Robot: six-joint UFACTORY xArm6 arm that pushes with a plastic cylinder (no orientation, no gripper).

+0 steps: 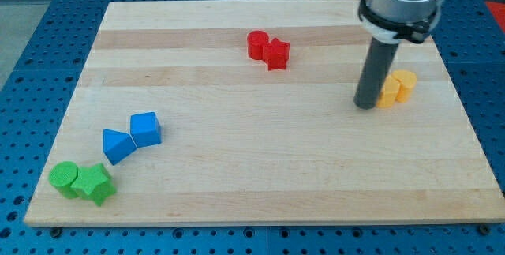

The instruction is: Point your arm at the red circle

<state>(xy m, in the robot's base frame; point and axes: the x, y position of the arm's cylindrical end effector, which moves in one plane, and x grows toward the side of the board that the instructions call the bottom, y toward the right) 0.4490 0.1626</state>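
Note:
The red circle [257, 44] sits near the view's top centre of the wooden board [260, 176], touching a red star [277, 54] on its right. My tip [365, 105] rests on the board at the view's right, well to the right of and below the red circle. It stands right beside two yellow blocks: a hexagonal one [389, 93] just to its right and a rounded one [405, 84] behind that.
A blue cube [146, 128] and a blue triangular block [117, 145] lie at the view's lower left. A green circle [65, 178] and a green star [95, 183] sit near the bottom-left corner. Blue pegboard [31, 65] surrounds the board.

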